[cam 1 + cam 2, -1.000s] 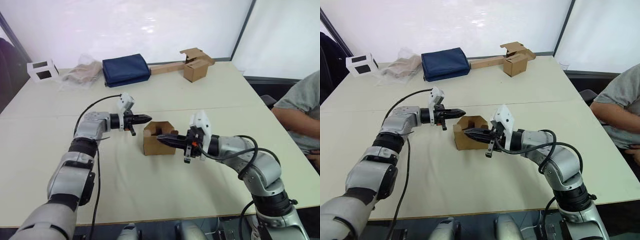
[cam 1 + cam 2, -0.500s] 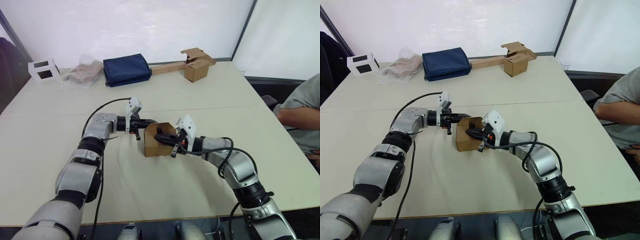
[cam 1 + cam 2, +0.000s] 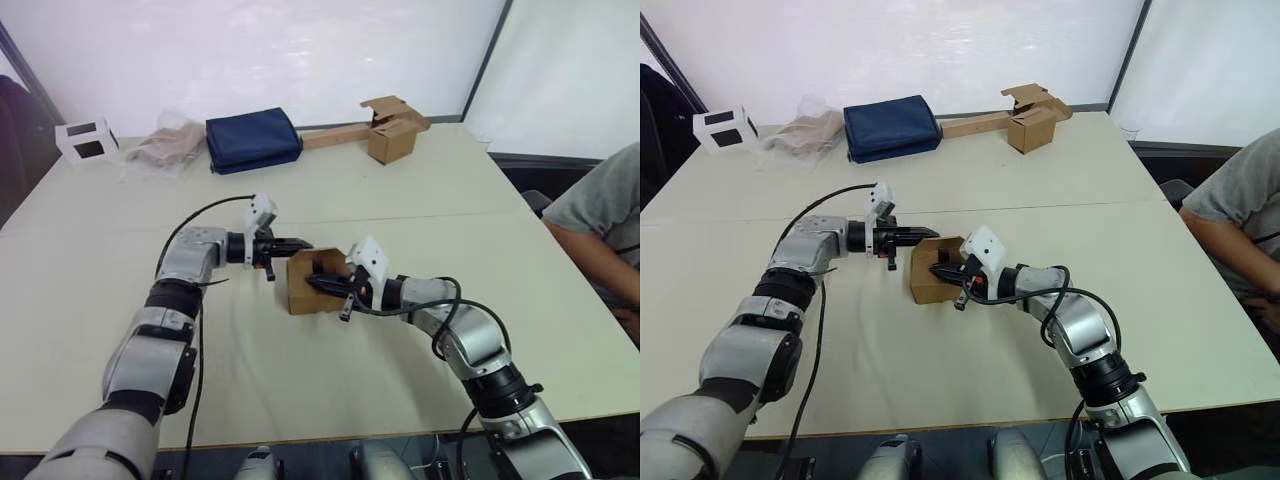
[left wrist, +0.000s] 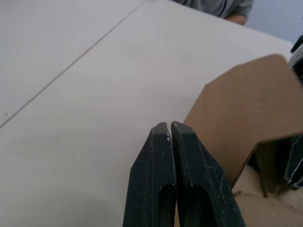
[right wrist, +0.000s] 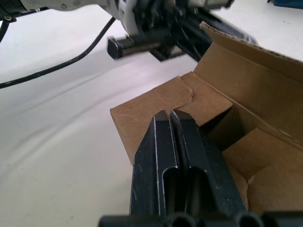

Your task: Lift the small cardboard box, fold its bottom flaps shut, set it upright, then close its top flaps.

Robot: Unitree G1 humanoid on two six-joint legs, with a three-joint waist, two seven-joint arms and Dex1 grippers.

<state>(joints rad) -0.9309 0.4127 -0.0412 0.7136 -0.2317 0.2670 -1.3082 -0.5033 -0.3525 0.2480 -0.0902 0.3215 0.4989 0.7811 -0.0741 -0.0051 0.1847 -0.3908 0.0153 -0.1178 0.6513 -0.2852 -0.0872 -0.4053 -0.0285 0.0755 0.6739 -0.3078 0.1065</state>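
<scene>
Cardboard: the small cardboard box (image 3: pixel 312 283) is seen upright near the middle of the surface (image 3: pixel 420 190), top flaps (image 5: pixel 156 109) open. It is flanked by both closed, empty hands; the right hand (image 3: pixel 318 283) is pushed into its opening, the left hand (image 3: pixel 300 243) is at its left side. Free room is left all around.

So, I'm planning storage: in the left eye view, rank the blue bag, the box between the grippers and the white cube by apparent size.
1. blue bag
2. small cardboard box, though it sits nearer the camera
3. white cube
</scene>
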